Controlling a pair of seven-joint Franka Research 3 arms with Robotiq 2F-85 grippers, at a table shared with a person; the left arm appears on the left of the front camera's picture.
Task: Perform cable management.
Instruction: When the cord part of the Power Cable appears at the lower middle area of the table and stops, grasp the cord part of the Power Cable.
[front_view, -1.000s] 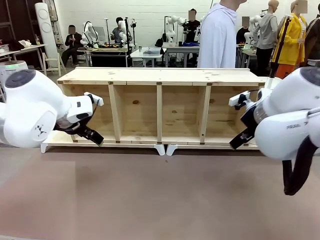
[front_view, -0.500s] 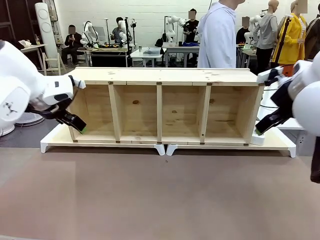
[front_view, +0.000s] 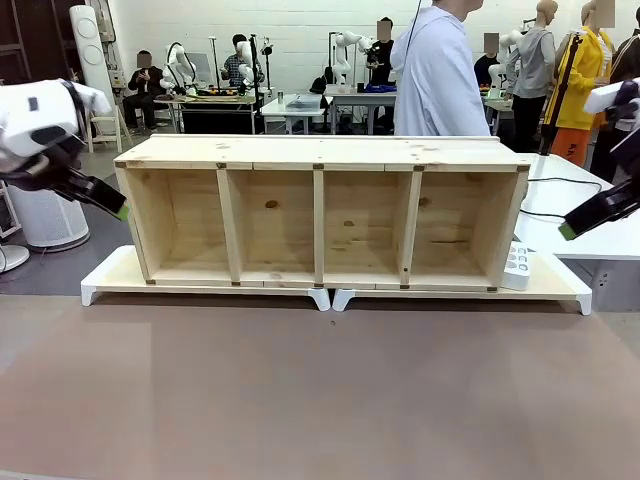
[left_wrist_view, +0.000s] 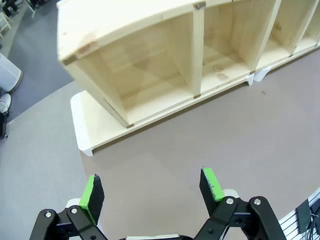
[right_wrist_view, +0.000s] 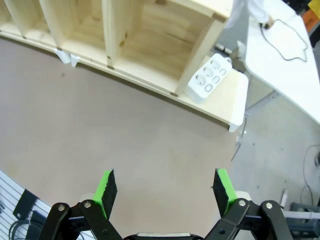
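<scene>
Holds left gripper (left_wrist_view: 152, 188) and right gripper (right_wrist_view: 165, 186) high at either side, jaws spread wide, empty. Finds the black cable (front_view: 545, 213) on the white side table (right_wrist_view: 280, 67), far right, beyond the power strip (right_wrist_view: 209, 77) by the shelf's (front_view: 320, 150) right end.

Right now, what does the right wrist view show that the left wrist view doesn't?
Right wrist view: the white power strip on the shelf's base board and the thin black cable on a white side table, past the open right gripper. Left wrist view: grey floor and the open left gripper. Both: the wooden shelf and brown tabletop.
</scene>
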